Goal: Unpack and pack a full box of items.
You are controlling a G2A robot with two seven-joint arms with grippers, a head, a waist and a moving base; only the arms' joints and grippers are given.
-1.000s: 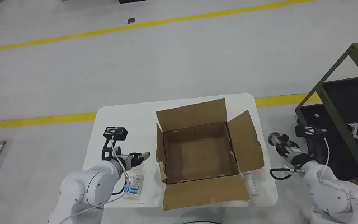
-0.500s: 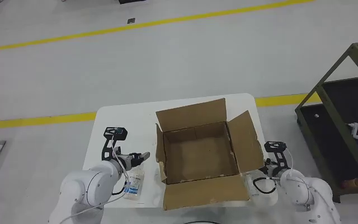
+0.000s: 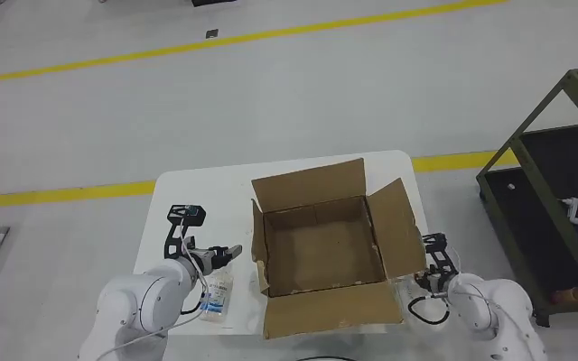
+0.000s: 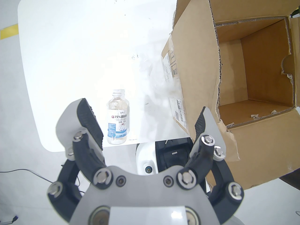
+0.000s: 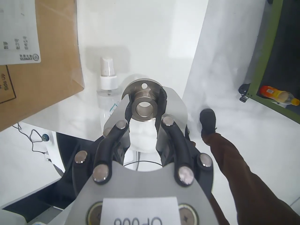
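After swinging in from the cart side, the robot's right arm came down over the table's near right corner. Its right claw [image 5: 144,104] hung there, pinched on a steel sleeve [image 5: 143,89], just above a spray bottle [image 5: 107,76] that lay flat on the table [image 5: 145,24] beside the cardboard box [image 5: 46,36].

Across the near edge, the left claw [image 4: 144,115] had not stirred. It was spread wide and gripping nothing, poised over the near left part of the table. A clear bottle [image 4: 118,118] lay on its side below it, near the edge and a little apart from the box wall.

Between the two arms stood the box, all four flaps folded out. As far as the views showed, its floor carried only a few cardboard scraps.

Beyond the table's right side, the green-framed cart [image 5: 267,47] kept an orange bottle [image 5: 279,94] on its shelf.

With the box apparently cleared and two bottles already lying outside it, the unpacking half of the job looked finished or nearly so. The sleeve's arrival at the corner suggested it was about to be set down by the spray bottle or carried over the flap into the box. Which of the two could not be told from the claw's position alone.
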